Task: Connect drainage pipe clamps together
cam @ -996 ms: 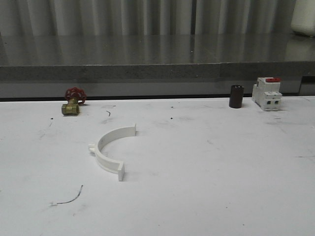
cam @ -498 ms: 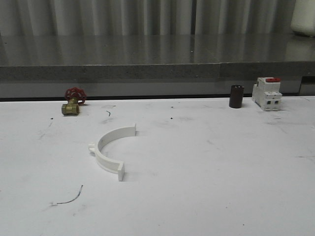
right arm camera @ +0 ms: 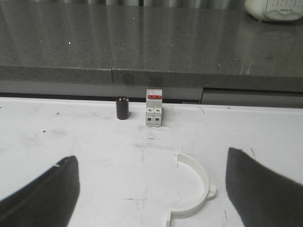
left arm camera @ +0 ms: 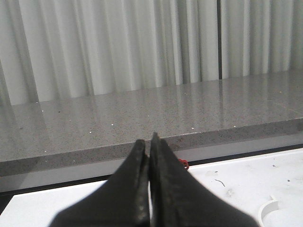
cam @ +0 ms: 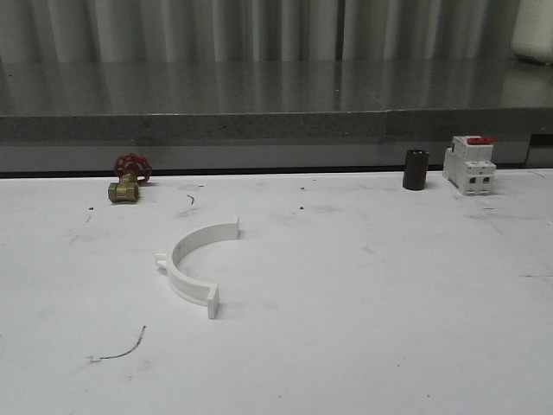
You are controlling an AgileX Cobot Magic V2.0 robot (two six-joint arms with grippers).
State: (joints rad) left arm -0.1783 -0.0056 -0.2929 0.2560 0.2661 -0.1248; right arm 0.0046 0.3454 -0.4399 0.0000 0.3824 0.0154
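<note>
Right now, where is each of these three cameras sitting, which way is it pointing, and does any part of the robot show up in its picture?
Front view: looks forward over the white table at a white half-ring clamp, a red-handled valve, a dark cylinder and a circuit breaker.
Left wrist view: sits on the left arm, facing the grey counter; the left gripper shows, jaws shut.
Right wrist view: sits on the right arm, above the table; the right gripper shows, jaws wide open.
Shared: front and right wrist views both show clamp, cylinder and breaker.
</note>
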